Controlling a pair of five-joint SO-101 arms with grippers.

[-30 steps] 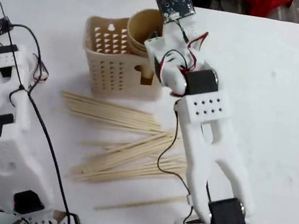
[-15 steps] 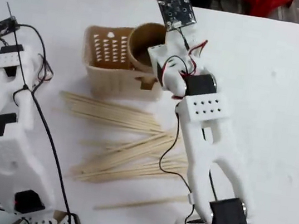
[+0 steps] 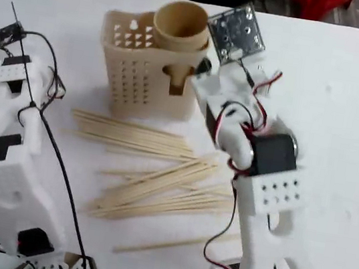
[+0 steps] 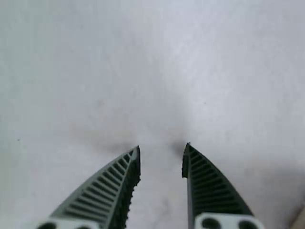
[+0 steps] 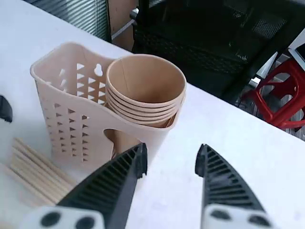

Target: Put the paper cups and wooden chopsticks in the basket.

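Several nested paper cups [image 3: 181,25] stand as one stack in the right end of the perforated beige basket [image 3: 140,78], which sits upright toward the far side of the white surface [image 3: 347,99]. Their rims rise above the basket's wall. Wooden chopsticks [image 3: 159,179] lie loose on the surface just near of the basket, fanned in a rough pile, and a single stick [image 3: 170,243] lies apart, nearer still. The right arm [image 3: 260,180] reaches up to the basket's right side. The left arm [image 3: 1,148] lies along the left edge, well apart from the basket.

From the left wrist, the left end effector [image 4: 161,152] has its ribbed jaws spread with nothing between them, over bare surface.

From the right wrist, the right end effector [image 5: 169,160] is parted and empty, just beside the basket's near right corner. The stacked cups show inside the basket, and chopstick ends lie by its base.
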